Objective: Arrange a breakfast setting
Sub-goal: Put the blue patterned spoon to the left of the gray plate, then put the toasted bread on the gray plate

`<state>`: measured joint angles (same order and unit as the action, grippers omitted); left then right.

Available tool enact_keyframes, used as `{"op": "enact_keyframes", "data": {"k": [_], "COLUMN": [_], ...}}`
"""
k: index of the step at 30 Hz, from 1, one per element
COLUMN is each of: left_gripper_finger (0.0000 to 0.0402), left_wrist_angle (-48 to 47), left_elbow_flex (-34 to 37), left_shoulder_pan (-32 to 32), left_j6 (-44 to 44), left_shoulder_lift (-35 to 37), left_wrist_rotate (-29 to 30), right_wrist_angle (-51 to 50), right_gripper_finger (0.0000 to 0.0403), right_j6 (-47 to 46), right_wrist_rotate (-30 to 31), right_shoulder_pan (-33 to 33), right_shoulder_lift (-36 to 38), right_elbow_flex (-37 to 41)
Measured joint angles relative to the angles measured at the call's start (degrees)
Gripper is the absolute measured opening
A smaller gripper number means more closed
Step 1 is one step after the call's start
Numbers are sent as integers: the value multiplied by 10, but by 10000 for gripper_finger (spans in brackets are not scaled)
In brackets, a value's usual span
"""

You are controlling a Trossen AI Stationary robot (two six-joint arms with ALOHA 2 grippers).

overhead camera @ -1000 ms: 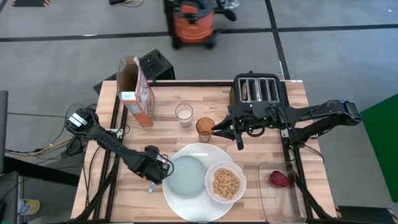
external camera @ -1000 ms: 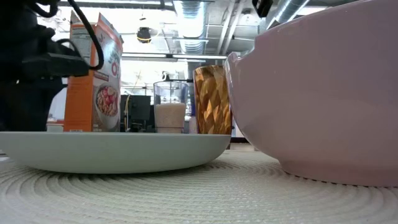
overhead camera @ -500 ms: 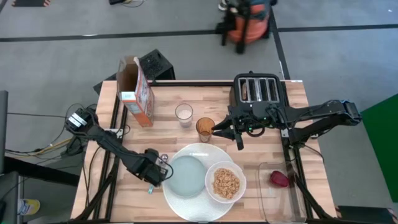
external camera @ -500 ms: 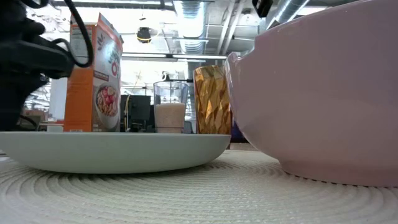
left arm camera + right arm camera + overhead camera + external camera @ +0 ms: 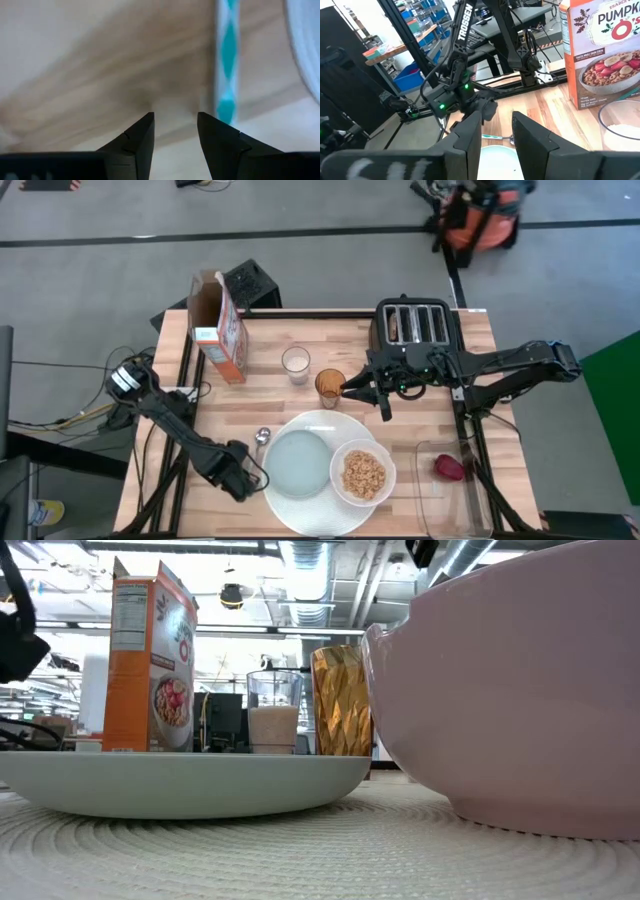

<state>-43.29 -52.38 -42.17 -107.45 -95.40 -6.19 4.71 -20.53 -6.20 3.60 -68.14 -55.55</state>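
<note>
The left hand (image 5: 240, 480), fingers slightly spread and empty, is held low over the surface (image 5: 400, 420) beside the metal spoon (image 5: 261, 442), left of the large round white plate (image 5: 322, 426), while the right hand (image 5: 362, 392), similarly parted, is poised near the toaster (image 5: 418, 326).

orange cereal box (image 5: 222, 330), milk glass (image 5: 295, 363), amber tumbler (image 5: 329, 384), black toaster (image 5: 417, 325), perhaps a clear tray (image 5: 440, 495)

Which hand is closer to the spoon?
Left. The left hand sits just beside the spoon, toward the table's front edge; the right hand hovers farther off by the amber glass.
</note>
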Motion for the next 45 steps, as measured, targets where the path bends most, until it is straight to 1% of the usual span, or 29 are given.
{"op": "enact_keyframes", "data": {"k": [3, 11, 25, 32, 36, 39, 41, 45], "left_gripper_finger": [137, 137, 137, 137, 137, 137, 137, 137], "left_wrist_angle": [28, 34, 60, 60, 38, 1, -7, -12], "left_elbow_flex": [-1, -2, -11, -12, -12, -11, -11, -11], "left_shoulder_pan": [-6, -2, 20, 21, 22, 22, 23, 22], "left_j6": [-8, -13, 38, 41, 48, 50, 49, 61], "left_shoulder_lift": [-12, -18, -21, -21, -20, -8, 10, 58], "left_wrist_rotate": [3, 4, 9, 8, 10, 14, 22, 68], "right_wrist_angle": [0, 4, 0, 0, 0, 1, 3, 4], "right_gripper_finger": [134, 134, 134, 134, 134, 134, 134, 134], "right_j6": [0, 0, 0, 0, 0, 0, 0, 0], "right_wrist_rotate": [0, 0, 0, 0, 0, 0, 0, 0], "right_shoulder_pan": [0, 0, 0, 0, 0, 0, 0, 0], "right_shoulder_lift": [0, 0, 0, 0, 0, 0, 0, 0], "right_elbow_flex": [0, 0, 0, 0, 0, 0, 0, 0]}}
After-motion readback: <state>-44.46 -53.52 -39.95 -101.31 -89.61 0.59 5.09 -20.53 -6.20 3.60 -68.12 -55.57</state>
